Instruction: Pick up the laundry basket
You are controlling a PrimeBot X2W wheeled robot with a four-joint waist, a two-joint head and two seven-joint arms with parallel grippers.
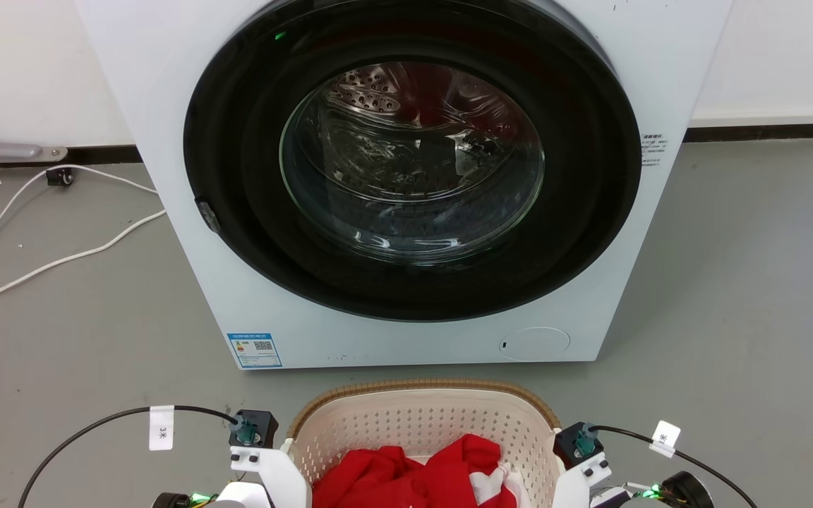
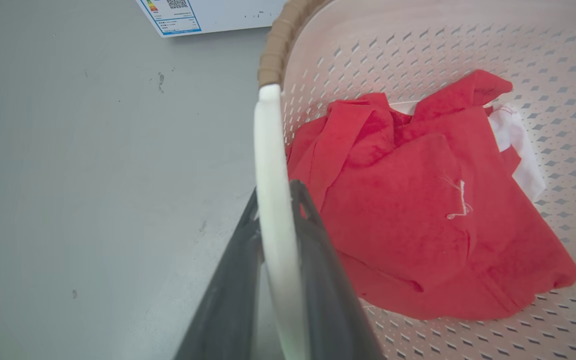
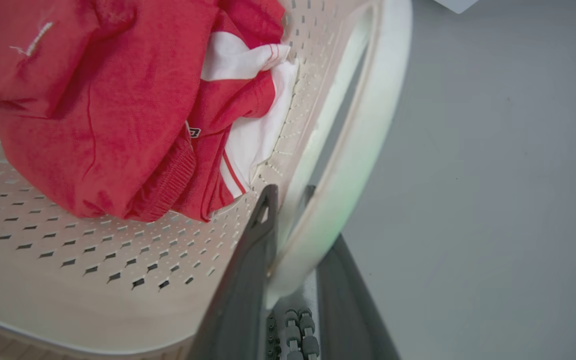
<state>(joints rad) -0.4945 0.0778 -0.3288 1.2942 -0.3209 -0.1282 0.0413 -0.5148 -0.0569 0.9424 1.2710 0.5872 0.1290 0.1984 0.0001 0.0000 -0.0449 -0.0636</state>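
Note:
The laundry basket (image 1: 420, 422) stands on the grey floor just in front of the washing machine, cream-white and perforated, with a brown woven rim (image 1: 417, 386). Red and white clothes (image 1: 413, 480) lie inside it. In the left wrist view my left gripper (image 2: 275, 192) is shut on the basket's white loop handle (image 2: 270, 140), one dark finger on each side of it. My right gripper (image 3: 289, 190) clamps the opposite white handle (image 3: 368, 115) the same way. In the head view both wrists flank the basket, left (image 1: 265, 466) and right (image 1: 579, 466).
The white washing machine (image 1: 188, 141) with its round dark glass door (image 1: 412, 162) shut stands close behind the basket. White cables (image 1: 61, 261) trail over the floor at the left. Bare grey floor (image 1: 745, 317) lies to the right.

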